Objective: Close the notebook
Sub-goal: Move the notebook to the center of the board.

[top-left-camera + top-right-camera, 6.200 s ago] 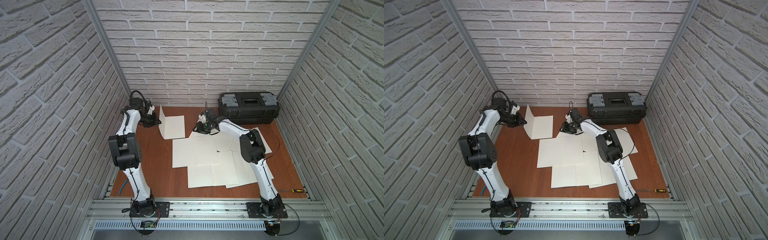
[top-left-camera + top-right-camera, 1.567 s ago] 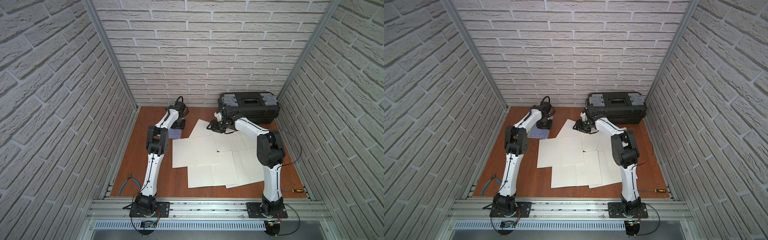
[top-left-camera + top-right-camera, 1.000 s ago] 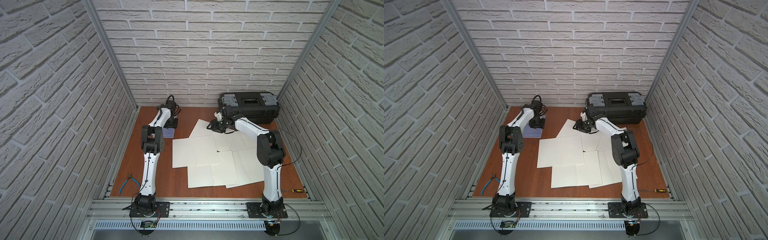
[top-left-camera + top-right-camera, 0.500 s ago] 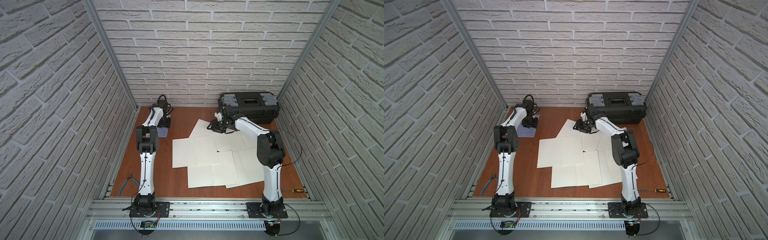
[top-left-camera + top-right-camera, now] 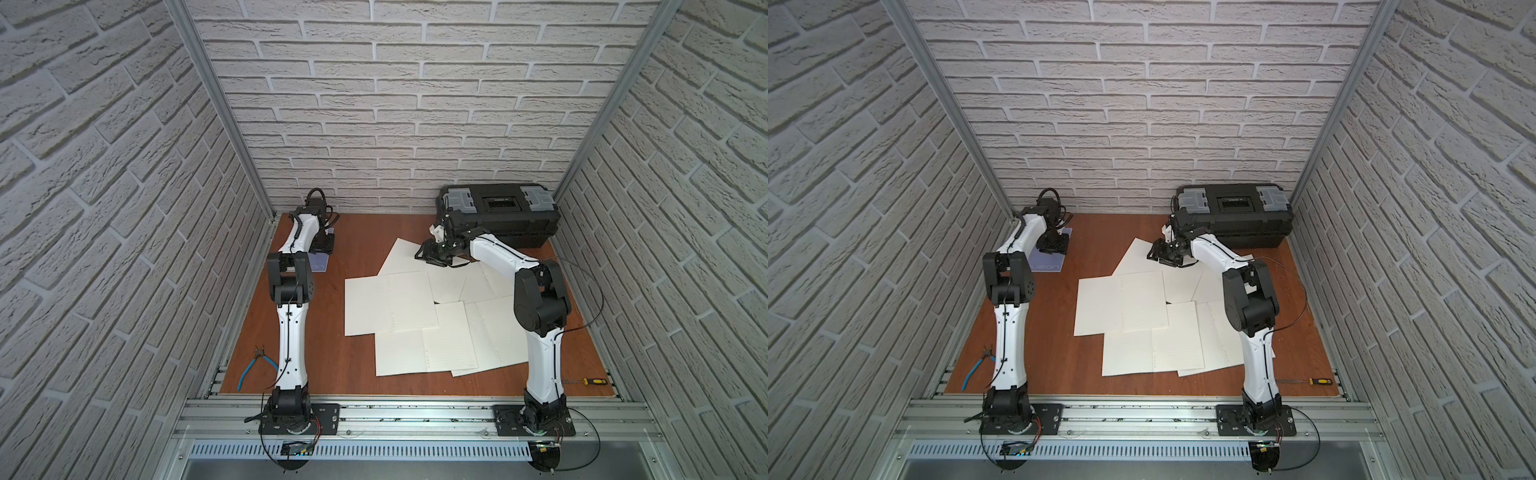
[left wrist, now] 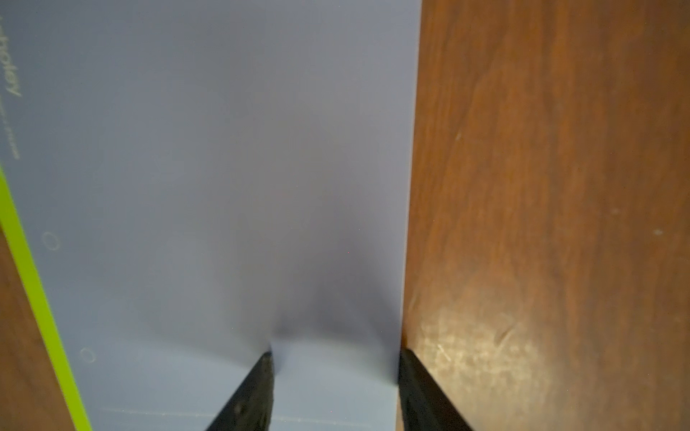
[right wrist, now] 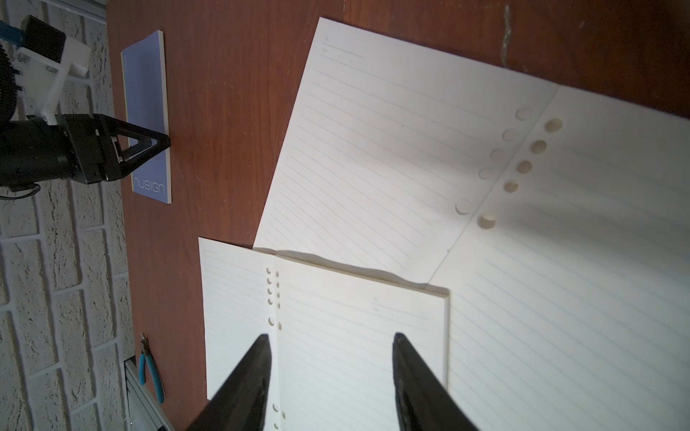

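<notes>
**Notebook [image 5: 1047, 262] lay shut at the back left of the table [image 5: 365, 232], the left claw [image 6: 334, 358] poised over it.**

The left claw's jaws stood part-open and empty, one finger [image 6: 257, 384] above the lavender cover [image 6: 224, 168], its mate at the cover's free edge; whether they touched it could not be told. The job looked all but done. The sound finish would be a straight lift, jaws kept apart, so nothing hooked that thin edge and flipped it open. The cover was smooth, matte and flat, with pale lettering and a lime-green strip [image 6: 33, 291] along one side, over a slim cream page block. The right claw [image 7: 330, 337], likewise parted and empty, hung over lined, hole-punched pages of open notebooks on scuffed wood-grain.
</notes>
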Controlling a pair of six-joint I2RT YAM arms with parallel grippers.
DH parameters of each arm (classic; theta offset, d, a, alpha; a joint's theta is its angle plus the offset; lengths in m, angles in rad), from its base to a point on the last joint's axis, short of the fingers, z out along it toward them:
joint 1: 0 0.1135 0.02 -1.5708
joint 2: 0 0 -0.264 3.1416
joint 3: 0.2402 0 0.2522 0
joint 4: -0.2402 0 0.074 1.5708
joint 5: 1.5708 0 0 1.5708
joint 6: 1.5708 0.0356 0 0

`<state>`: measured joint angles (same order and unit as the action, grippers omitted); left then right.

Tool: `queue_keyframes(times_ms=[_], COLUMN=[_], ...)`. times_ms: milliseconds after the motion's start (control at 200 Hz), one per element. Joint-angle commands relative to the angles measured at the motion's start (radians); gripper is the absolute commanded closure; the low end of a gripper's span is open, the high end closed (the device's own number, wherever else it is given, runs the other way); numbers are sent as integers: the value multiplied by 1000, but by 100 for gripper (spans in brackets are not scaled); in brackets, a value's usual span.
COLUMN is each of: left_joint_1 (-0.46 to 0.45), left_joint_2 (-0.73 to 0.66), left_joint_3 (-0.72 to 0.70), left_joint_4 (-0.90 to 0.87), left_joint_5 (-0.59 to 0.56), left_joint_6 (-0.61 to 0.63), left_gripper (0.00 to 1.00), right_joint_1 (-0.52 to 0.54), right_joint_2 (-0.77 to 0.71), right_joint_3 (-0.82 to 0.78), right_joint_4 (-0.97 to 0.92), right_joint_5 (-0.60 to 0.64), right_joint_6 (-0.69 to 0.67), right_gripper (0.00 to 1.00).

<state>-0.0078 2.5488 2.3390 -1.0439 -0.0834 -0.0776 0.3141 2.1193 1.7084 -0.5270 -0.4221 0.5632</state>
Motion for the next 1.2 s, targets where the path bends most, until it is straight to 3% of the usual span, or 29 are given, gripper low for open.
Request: queue_keyframes(times_ms=[0, 640, 1195], left_joint_1=[29, 68, 60], left_joint_2=[69, 88, 47], left_joint_3=[2, 30, 29], left_joint_4=[-39, -38, -3], left_joint_5=[-7, 7, 95], left_joint_6=[33, 43, -12], left_gripper=[47, 46, 39], right_joint_1=[0, 11, 14], right_joint_2=[-52, -40, -49], right_joint_3=[30, 47, 19], right_joint_4=[-13, -27, -11], right_joint_5=[9, 19, 22], right_joint_6=[-3, -1, -3], right_gripper=[47, 47, 47])
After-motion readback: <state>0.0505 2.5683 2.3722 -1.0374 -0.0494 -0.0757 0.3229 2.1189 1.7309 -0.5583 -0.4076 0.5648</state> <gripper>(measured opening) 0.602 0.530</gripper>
